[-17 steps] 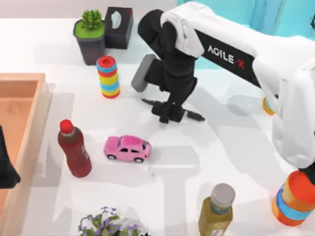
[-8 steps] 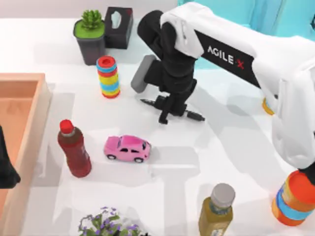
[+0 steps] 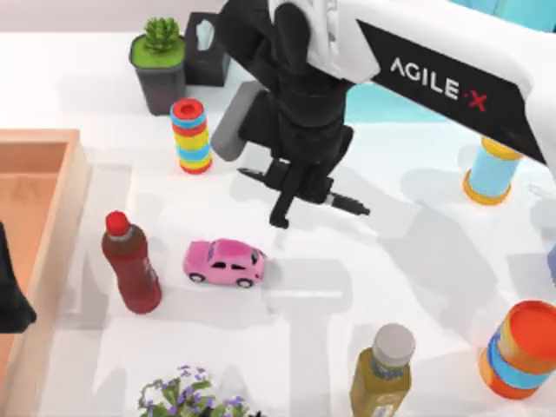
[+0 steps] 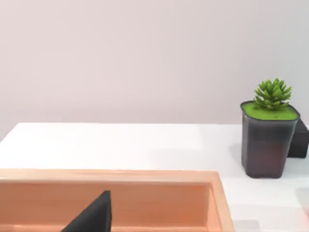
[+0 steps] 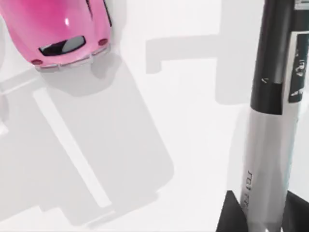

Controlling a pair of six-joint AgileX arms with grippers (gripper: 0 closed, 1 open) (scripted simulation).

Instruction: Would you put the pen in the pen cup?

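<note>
My worry is the pen (image 3: 340, 201) slipping or swinging in my grip. I hold it near its middle, lying roughly level, with its two ends sticking out past either side of my right gripper (image 3: 291, 198). To go into a cup it has to end up tip-down, so I must tilt my wrist. If the pinch is light or off-centre, the pen could pivot between my fingers during that turn, or drop and roll on the white table (image 3: 391, 278). The second risk is the target itself: I judge the blue cylinder with yellow rims (image 3: 489, 171), well off to one side of my gripper, to be the pen cup, but I cannot see into its top from above, so that is a guess. A narrow mouth would punish any small aiming error, and the pen's end could catch the rim and tip the cup over.

My right gripper's fingers are pressed against the pen, pinching its barrel, and the pen is lifted clear of the table, with its shadow lying apart from it below. In the right wrist view the pen's black and silver barrel with its printed label runs straight out from between my dark fingertips (image 5: 231, 212). The pink toy car (image 3: 224, 262) sits near, below and apart from my gripper, touching nothing I hold.

My left gripper (image 3: 10, 300) stays parked over the wooden tray (image 3: 52, 143).
</note>
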